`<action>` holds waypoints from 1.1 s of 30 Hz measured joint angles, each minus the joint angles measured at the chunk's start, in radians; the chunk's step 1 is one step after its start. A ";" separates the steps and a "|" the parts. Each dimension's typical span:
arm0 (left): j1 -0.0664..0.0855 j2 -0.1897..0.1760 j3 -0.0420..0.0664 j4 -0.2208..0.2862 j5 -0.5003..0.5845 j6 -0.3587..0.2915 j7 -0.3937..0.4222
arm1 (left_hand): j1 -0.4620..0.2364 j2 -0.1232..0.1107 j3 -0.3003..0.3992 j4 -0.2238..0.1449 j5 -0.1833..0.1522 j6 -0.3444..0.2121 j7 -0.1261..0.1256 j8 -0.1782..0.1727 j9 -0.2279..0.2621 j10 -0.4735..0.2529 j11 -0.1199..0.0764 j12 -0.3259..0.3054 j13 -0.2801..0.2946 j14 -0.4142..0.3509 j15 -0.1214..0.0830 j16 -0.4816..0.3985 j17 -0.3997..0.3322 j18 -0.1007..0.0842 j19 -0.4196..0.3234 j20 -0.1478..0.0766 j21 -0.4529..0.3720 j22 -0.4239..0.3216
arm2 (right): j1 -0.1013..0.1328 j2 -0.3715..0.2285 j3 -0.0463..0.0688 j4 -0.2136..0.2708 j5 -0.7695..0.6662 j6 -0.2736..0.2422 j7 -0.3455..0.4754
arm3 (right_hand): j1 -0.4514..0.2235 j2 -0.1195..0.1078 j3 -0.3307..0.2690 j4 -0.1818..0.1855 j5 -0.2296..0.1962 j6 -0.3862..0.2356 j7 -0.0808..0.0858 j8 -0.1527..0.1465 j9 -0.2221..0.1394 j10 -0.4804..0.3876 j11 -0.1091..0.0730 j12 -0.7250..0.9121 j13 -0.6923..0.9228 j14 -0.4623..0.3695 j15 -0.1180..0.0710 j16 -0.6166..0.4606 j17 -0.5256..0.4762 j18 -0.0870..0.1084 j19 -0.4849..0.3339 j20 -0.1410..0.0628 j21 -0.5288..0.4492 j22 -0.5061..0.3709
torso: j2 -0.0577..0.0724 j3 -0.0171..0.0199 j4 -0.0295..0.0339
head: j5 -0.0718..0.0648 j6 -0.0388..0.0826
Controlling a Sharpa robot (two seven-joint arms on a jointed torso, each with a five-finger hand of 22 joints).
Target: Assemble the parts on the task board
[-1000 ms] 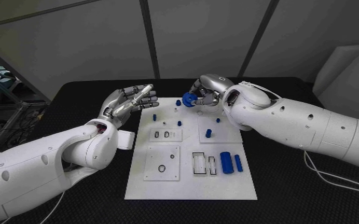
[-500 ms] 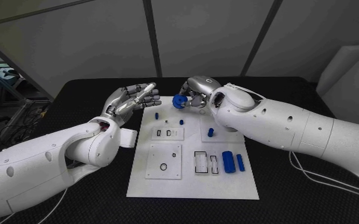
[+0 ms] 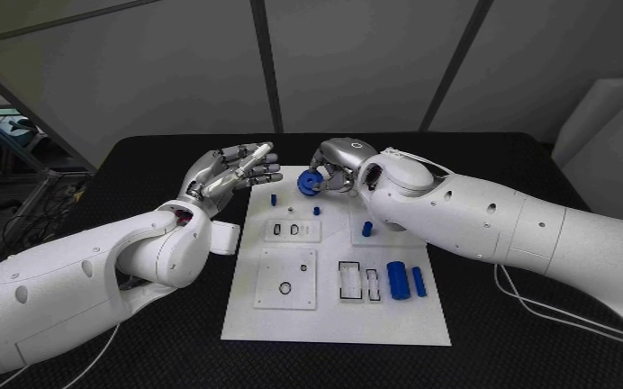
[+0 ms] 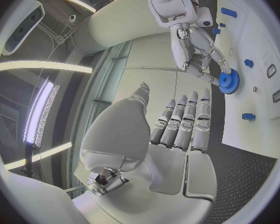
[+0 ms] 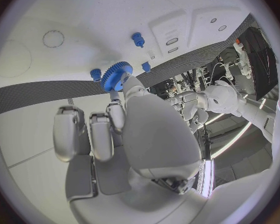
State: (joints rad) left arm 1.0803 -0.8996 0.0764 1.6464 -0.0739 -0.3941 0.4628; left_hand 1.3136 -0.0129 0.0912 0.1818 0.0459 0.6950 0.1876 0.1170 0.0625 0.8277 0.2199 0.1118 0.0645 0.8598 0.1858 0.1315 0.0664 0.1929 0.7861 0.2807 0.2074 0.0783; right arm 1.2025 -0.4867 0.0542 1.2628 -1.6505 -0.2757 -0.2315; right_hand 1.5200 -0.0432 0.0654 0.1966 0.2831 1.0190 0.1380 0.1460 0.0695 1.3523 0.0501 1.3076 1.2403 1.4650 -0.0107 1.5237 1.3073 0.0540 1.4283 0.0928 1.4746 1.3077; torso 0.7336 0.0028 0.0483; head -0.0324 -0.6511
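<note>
The right robot hand (image 3: 340,171) pinches a blue gear (image 3: 309,183) in its fingertips, holding it over the far end of the white board (image 3: 338,308) on the black tabletop (image 3: 156,159). The left robot hand (image 3: 234,173) hovers just beside the board's far corner, fingers straight and together, holding nothing. Near the gear, small blue pegs (image 3: 316,211) stand upright on the board; farther from it, two blue cylinders (image 3: 397,280) lie beside slots. The step in hand appears to be placing the gear; next it must be lowered squarely onto its seat.

Left hand (image 3: 238,170) empty, fingers straight; right hand (image 3: 335,166) pinching, fingers curled.
</note>
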 measured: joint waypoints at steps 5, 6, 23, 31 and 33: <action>0.000 -0.001 0.000 0.000 0.000 0.001 0.000 | 0.004 0.004 0.000 0.000 0.000 0.000 0.000 0.000 0.000 0.000 0.000 0.000 0.000 0.000 0.000 0.000 0.000 0.000 0.000 0.000 0.000 0.000 | -0.003 0.005 -0.012 -0.010 0.000 0.021 0.001 | -0.001 0.000 0.001 0.001 -0.002 0.000 0.000 0.000 0.000 0.000 0.000 0.000 -0.001 0.000 0.000 0.000 0.001 0.000 0.000 0.000 0.000 0.000 | -0.001 0.0003 0.0000 | 0.002 -0.001; 0.000 -0.001 0.000 0.000 0.000 0.001 0.000 | 0.004 0.004 0.000 0.000 0.000 0.000 0.000 0.000 0.000 0.000 0.000 0.000 0.000 0.000 0.000 0.000 0.000 0.000 0.000 0.000 0.000 0.000 | -0.003 0.006 -0.012 -0.012 0.000 0.025 0.001 | -0.001 0.000 0.001 0.001 -0.002 0.000 0.000 0.000 0.000 0.000 0.000 0.000 -0.001 0.000 0.000 0.000 0.001 0.000 0.000 0.000 0.000 0.000 | -0.001 0.0003 0.0000 | 0.002 -0.001; 0.000 -0.002 0.000 0.002 0.000 0.003 -0.001 | 0.004 0.004 0.000 0.000 0.000 0.000 0.000 -0.001 0.000 0.000 0.000 0.000 0.000 0.000 0.000 0.000 0.000 0.000 0.000 0.000 0.000 0.000 | 0.003 0.017 -0.012 -0.036 0.000 0.040 0.001 | -0.029 -0.012 0.012 0.002 -0.013 -0.021 0.015 -0.024 -0.003 -0.025 0.014 -0.027 -0.032 0.000 0.000 0.000 0.001 0.000 0.000 0.000 0.000 0.000 | -0.001 0.0015 -0.0024 | 0.006 0.000; 0.001 -0.002 0.000 0.001 0.000 0.005 -0.004 | 0.004 0.004 0.000 0.000 0.000 0.000 0.000 -0.004 0.000 0.000 0.000 0.000 0.000 0.000 0.000 0.000 0.000 0.000 0.000 0.000 0.000 0.000 | 0.000 0.019 -0.015 -0.041 0.000 0.019 -0.015 | -0.052 -0.025 0.018 0.009 -0.043 -0.041 0.019 -0.034 -0.004 -0.031 0.020 -0.032 -0.034 0.002 0.002 0.004 0.001 0.000 0.000 0.007 0.000 0.000 | 0.000 0.0019 -0.0024 | 0.005 0.002; 0.001 -0.001 0.000 0.001 0.000 0.006 -0.005 | 0.004 0.004 0.000 0.000 0.000 0.000 0.000 -0.004 0.000 0.000 0.000 0.000 0.000 0.000 0.000 0.000 0.000 0.000 0.000 0.000 0.000 -0.001 | -0.001 0.019 -0.015 -0.042 0.000 0.011 -0.020 | -0.056 -0.029 0.018 0.009 -0.045 -0.041 0.019 -0.034 -0.002 -0.031 0.020 -0.032 -0.034 0.004 0.004 0.004 0.001 0.000 0.000 0.007 0.000 0.000 | 0.000 0.0020 -0.0024 | 0.005 0.002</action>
State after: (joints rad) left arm 1.0809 -0.9008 0.0765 1.6470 -0.0740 -0.3883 0.4582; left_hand 1.3175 -0.0090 0.0912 0.1818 0.0459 0.6950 0.1876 0.1129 0.0624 0.8277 0.2199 0.1118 0.0645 0.8598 0.1858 0.1315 0.0665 0.1928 0.7861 0.2806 0.2074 0.0776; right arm 1.2015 -0.4676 0.0392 1.2212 -1.6505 -0.2645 -0.2512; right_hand 1.4637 -0.0720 0.0838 0.2057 0.2380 0.9784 0.1575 0.1123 0.0671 1.3217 0.0697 1.2757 1.2060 1.4686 -0.0071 1.5275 1.3078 0.0541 1.4280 0.1002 1.4745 1.3075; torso 0.7335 0.0048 0.0459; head -0.0274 -0.6490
